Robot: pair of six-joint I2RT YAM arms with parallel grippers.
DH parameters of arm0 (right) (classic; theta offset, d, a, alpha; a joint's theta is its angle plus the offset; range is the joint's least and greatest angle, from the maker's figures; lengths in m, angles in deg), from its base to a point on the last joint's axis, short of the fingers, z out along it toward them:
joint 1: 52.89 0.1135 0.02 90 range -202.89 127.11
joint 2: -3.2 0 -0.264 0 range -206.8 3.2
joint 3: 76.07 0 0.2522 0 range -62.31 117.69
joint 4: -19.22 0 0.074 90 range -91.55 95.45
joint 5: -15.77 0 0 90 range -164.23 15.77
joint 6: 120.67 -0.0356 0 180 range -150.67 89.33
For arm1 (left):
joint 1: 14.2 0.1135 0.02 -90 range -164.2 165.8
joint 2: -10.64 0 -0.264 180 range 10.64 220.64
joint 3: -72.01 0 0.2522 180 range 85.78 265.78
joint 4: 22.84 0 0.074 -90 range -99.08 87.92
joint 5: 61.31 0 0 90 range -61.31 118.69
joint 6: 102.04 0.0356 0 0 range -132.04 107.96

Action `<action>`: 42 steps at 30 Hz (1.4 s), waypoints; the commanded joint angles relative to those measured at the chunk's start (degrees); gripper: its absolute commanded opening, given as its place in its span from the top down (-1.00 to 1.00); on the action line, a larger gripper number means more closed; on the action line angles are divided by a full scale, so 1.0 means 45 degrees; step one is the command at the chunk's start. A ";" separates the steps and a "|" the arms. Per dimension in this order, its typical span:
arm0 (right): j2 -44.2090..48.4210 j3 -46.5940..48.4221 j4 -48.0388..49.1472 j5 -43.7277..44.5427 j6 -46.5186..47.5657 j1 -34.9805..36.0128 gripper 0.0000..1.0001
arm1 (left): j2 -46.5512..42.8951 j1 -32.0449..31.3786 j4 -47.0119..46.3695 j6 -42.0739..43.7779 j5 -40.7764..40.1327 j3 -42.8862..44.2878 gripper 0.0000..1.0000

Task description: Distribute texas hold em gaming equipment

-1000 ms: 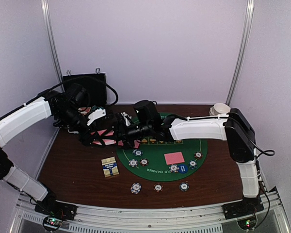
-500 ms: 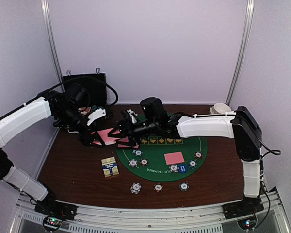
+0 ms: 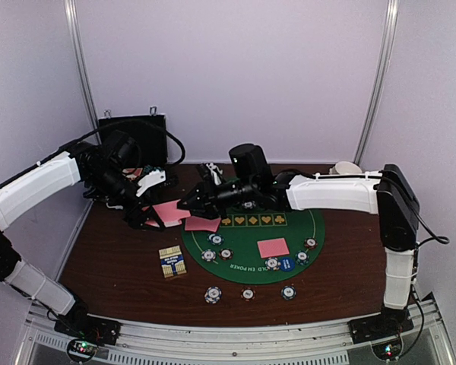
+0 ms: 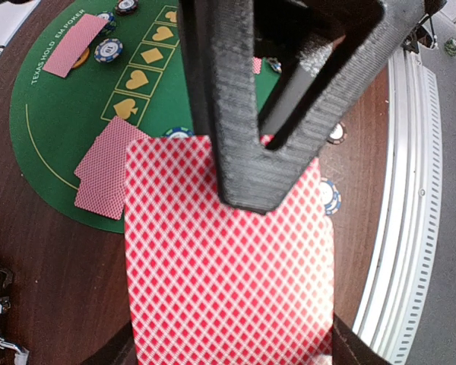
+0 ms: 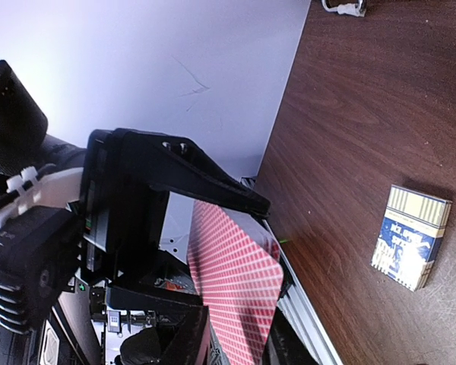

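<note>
My left gripper (image 3: 146, 217) has a small stack of pink-backed playing cards (image 3: 167, 211) held over the brown table left of the green mat (image 3: 251, 237). In the left wrist view the top card (image 4: 182, 289) fills the gripper (image 4: 247, 285). My right gripper (image 3: 187, 204) reaches in from the right to that stack's edge. One pink-backed card (image 5: 243, 304) stands between its fingers (image 5: 232, 262), and they are closing on it. Two cards (image 3: 204, 225) overlap on the mat's left rim, and another lies on its right half. Striped poker chips (image 3: 215, 239) are spread over the mat.
Three chips (image 3: 248, 293) lie on the wood in front of the mat. A card box (image 3: 172, 262) sits near the mat's left edge. The black case (image 3: 133, 133) stands at the back left and the white bowl (image 3: 346, 170) at the back right.
My right gripper has drawn back to the right from the left gripper's stack, and its fingers have closed in. The left arm has stayed where it was.
</note>
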 commanded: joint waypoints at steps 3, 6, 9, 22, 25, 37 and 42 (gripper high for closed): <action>0.0589 -0.0307 0.0125 -0.0311 -0.0126 -0.0063 0.68 | -0.0205 0.0080 -0.0251 -0.0003 0.0296 0.0213 1.00; 0.0654 -0.0308 0.0046 -0.0354 -0.0145 -0.0105 0.82 | -0.0199 0.0081 -0.0251 0.0003 0.0305 0.0213 1.00; 0.0877 -0.0434 -0.0029 -0.0342 -0.0135 -0.0245 1.00 | -0.0185 0.0080 -0.0254 0.0027 0.0236 0.0194 1.00; 0.3102 -0.3045 -0.0163 -0.0260 -0.0089 -0.1694 1.00 | -0.0147 0.0080 -0.0247 0.0079 0.0149 0.0214 1.00; 0.4183 -0.4581 -0.0598 -0.0194 0.0285 -0.2475 1.00 | -0.0163 0.0080 -0.0239 0.0098 0.0116 0.0184 1.00; 0.6397 -0.8661 -0.3522 0.0778 0.3127 -0.5314 1.00 | -0.0131 0.0080 -0.0092 0.0120 0.0184 0.0306 1.00; 0.5636 -0.8502 -0.3814 0.1182 0.3889 -0.5532 1.00 | -0.0080 0.0080 -0.0075 0.0098 0.0176 0.0321 1.00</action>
